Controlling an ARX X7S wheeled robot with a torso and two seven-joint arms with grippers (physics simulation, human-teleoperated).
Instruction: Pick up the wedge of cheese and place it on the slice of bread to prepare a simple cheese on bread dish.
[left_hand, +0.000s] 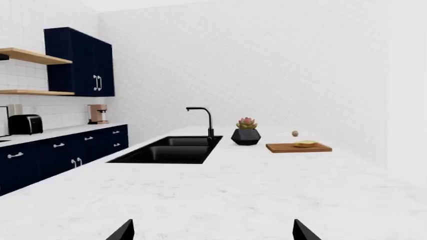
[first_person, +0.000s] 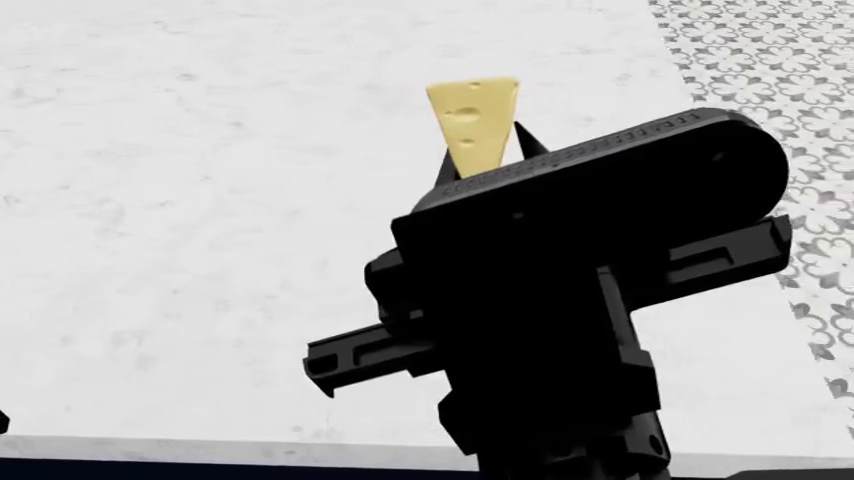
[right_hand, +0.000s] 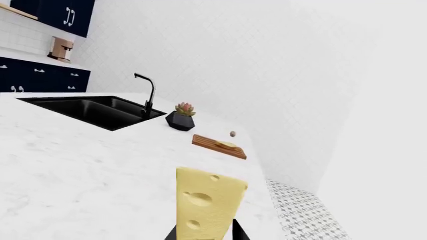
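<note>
My right gripper (right_hand: 205, 234) clamps the wedge of cheese (right_hand: 208, 202) upright above the white counter (first_person: 200, 200). My left gripper (left_hand: 212, 231) stands wide, holding nothing. Far off, what looks like the slice of bread (left_hand: 305, 143) lies on the wooden board (left_hand: 298, 148) past the sink (left_hand: 167, 150).

head looks down at counter (first_person: 200, 200); wrists face sink (left_hand: 167, 150)
</note>
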